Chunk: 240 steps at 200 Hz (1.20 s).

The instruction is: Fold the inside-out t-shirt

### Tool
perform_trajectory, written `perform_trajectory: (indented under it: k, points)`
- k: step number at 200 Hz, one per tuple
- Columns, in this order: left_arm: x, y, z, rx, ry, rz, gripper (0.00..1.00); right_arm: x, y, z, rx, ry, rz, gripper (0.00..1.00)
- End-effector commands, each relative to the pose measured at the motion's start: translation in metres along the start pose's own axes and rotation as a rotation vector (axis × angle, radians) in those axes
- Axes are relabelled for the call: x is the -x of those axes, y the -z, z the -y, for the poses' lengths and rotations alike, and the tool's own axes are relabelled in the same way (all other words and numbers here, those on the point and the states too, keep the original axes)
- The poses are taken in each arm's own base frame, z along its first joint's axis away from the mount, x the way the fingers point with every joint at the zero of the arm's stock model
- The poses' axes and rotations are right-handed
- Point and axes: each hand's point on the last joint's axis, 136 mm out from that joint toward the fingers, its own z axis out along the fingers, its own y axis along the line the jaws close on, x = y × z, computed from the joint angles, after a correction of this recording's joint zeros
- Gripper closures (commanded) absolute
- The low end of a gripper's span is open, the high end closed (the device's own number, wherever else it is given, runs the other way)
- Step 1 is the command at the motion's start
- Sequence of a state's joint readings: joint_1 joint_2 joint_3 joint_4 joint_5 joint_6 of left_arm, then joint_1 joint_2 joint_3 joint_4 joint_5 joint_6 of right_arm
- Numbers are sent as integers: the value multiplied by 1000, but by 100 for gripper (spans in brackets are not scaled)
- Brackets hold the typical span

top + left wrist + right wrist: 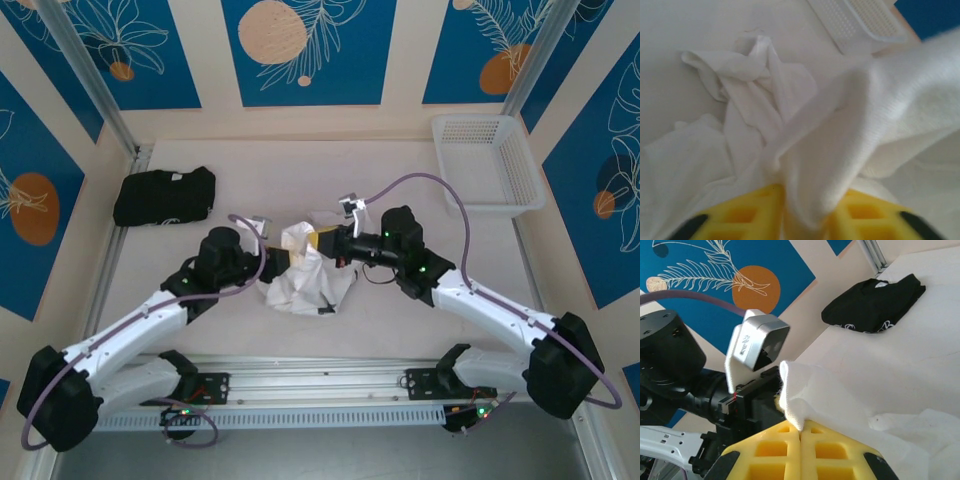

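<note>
The inside-out t-shirt [305, 282] is a crumpled white heap at the table's middle, between my two arms. My left gripper [273, 258] comes in from the left and my right gripper [319, 243] from the right; they meet at the top of the heap. In the left wrist view the yellow fingers [747, 215] of the left gripper [807, 202] are shut on a thick fold of the t-shirt [755, 115], which trails down to the table. In the right wrist view the right gripper [800, 426] is shut on a raised edge of the t-shirt [840, 395], its jaws pressed together.
A folded black garment [165, 195] lies at the back left, also seen as the black garment [875, 302]. A white mesh basket [488, 160] stands at the back right. The left arm's wrist camera [757, 342] is close in front of the right gripper.
</note>
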<state>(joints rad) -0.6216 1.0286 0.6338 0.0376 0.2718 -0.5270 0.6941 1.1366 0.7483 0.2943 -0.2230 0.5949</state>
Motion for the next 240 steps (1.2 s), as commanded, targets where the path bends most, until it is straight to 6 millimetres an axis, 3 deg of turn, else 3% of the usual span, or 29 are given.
perform_trajectory:
  k: [1,32,53,81,124,166,214,240]
  points:
    - [34,14,47,-207,-76,98,98,6,19,14,-112,52,27,100]
    - [36,57,102,-498,-233,195,100,5,36,39,-261,105,-28,100]
    - [31,72,116,-575,-292,195,100,6,38,42,-267,131,-59,99]
    - [27,73,119,-584,-333,171,99,5,41,43,-257,126,-118,93]
    - [31,65,110,-520,-320,161,95,-5,63,44,-333,168,-213,72]
    - [33,56,96,-433,-289,155,95,-8,81,-7,-185,393,-120,58]
    - [36,55,94,-421,-266,156,98,-32,62,-47,-56,590,-136,57]
    - [36,55,95,-421,-259,158,97,-37,43,-37,-129,614,-166,57]
